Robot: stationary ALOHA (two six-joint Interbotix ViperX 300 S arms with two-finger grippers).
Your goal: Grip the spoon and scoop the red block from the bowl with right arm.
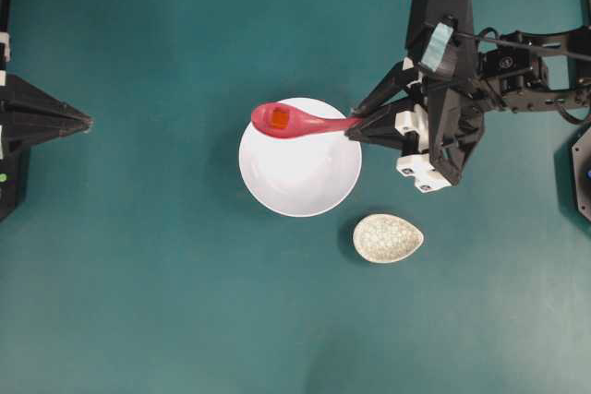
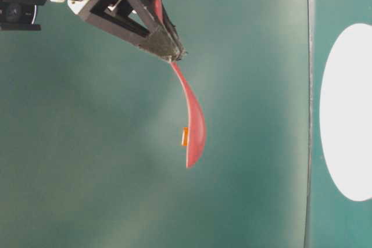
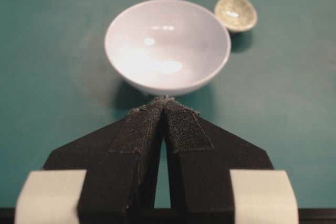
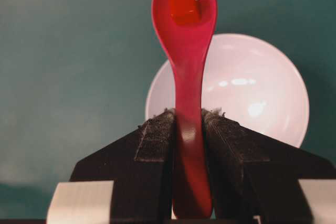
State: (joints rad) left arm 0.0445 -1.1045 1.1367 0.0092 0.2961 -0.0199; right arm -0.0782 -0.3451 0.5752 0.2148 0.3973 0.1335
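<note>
White bowl [image 1: 300, 173] sits empty; right gripper [image 1: 354, 126] clamps the spoon [image 1: 300, 121] carrying the red block [image 1: 280, 118]; left gripper [image 3: 165, 100] pinched together, empty.

No text or labels can be read

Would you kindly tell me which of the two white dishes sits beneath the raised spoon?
The large round bowl; the small speckled egg-shaped rest lies apart, nothing above it.
</note>
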